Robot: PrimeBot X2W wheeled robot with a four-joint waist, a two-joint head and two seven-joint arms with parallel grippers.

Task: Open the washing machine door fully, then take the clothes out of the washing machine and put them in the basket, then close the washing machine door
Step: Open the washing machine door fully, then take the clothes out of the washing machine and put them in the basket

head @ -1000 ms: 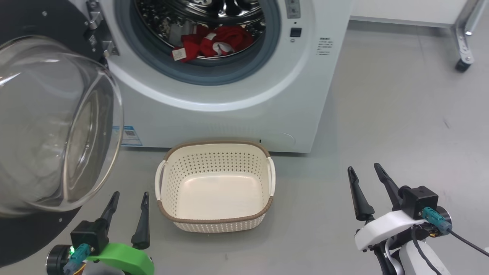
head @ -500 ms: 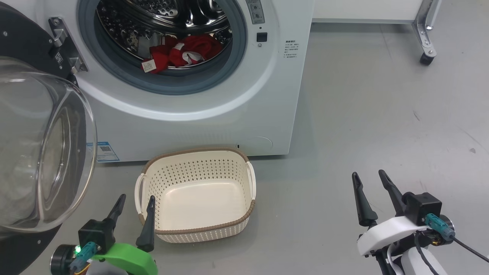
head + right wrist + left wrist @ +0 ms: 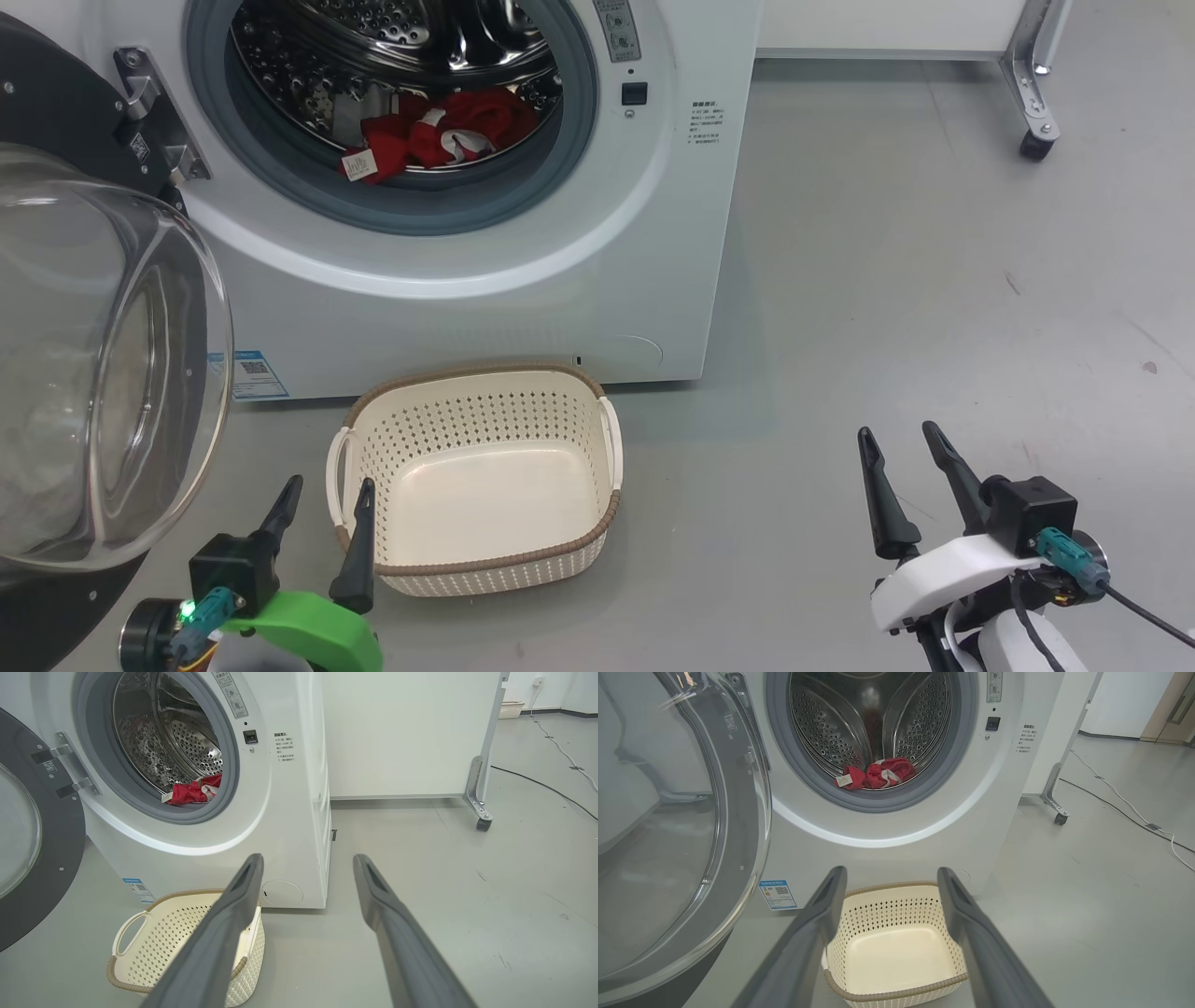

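The white washing machine (image 3: 485, 280) (image 3: 896, 826) (image 3: 289, 812) stands ahead with its door (image 3: 93, 373) (image 3: 668, 858) (image 3: 32, 830) swung wide open to the left. Red clothes (image 3: 439, 131) (image 3: 878, 772) (image 3: 194, 791) with a white tag lie at the front of the steel drum. The cream basket (image 3: 471, 481) (image 3: 896, 947) (image 3: 187, 947) sits empty on the floor before the machine. My left gripper (image 3: 327, 490) (image 3: 889, 877) is open, low, beside the basket's left handle. My right gripper (image 3: 901, 439) (image 3: 306, 861) is open, to the right over bare floor.
A white panel on a metal leg with a caster (image 3: 1032, 145) (image 3: 481, 823) stands behind and to the right of the machine. A cable (image 3: 1134, 812) (image 3: 551, 786) runs over the grey floor at the far right. The open door's glass bowl bulges close by my left arm.
The head camera has turned right, so the whole scene has slid left in its picture. Both grippers stay open at about the same spots.
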